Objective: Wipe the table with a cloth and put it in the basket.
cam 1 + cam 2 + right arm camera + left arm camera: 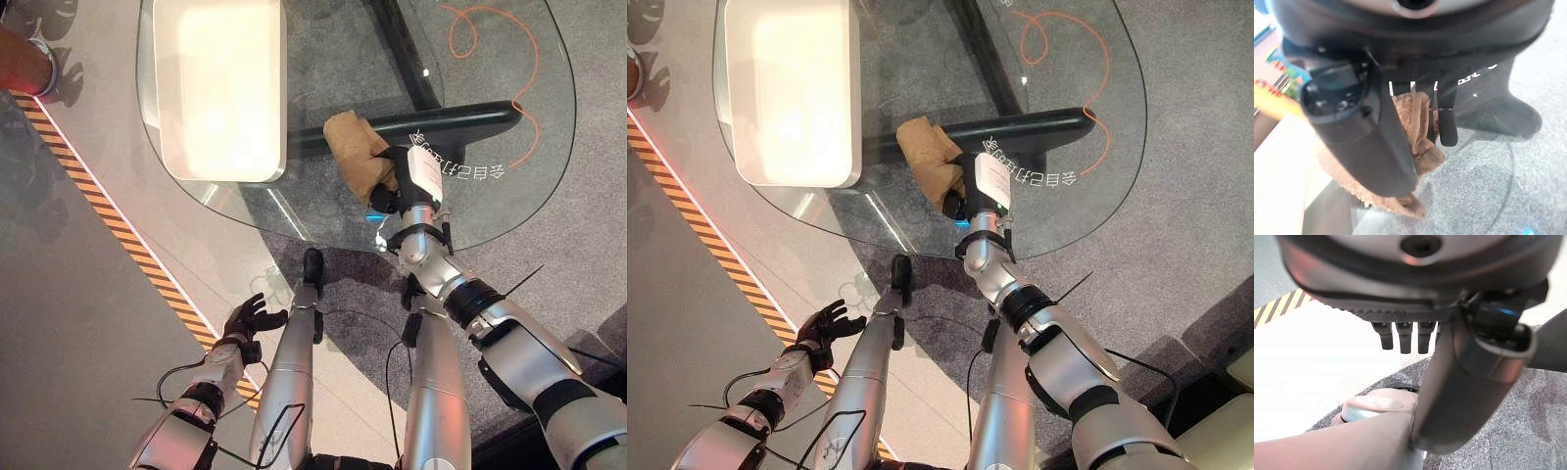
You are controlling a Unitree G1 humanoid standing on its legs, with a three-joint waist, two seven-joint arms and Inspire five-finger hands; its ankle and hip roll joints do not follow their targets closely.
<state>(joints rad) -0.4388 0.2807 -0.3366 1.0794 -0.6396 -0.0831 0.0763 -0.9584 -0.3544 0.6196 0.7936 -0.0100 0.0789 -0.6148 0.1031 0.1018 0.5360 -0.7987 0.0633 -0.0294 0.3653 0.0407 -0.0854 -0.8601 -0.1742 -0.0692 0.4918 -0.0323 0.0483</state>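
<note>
A crumpled brown cloth [351, 149] lies on the round glass table [490, 69], near its front edge. My right hand [394, 192] grips the cloth's near end; in the right wrist view the cloth [1416, 122] bunches between thumb and curled fingers [1447, 127]. The basket, a white rectangular container [217, 174], stands on the table's far left part, a short way left of the cloth. My left hand [251, 317] hangs in front of the table, at about table-top height, fingers [1403, 337] spread and holding nothing.
A black table base [460, 119] shows through the glass behind the cloth, with an orange looping line printed on the glass. Yellow-black striped tape [118, 225] runs along the floor at left. A brown plant pot stands at the far left.
</note>
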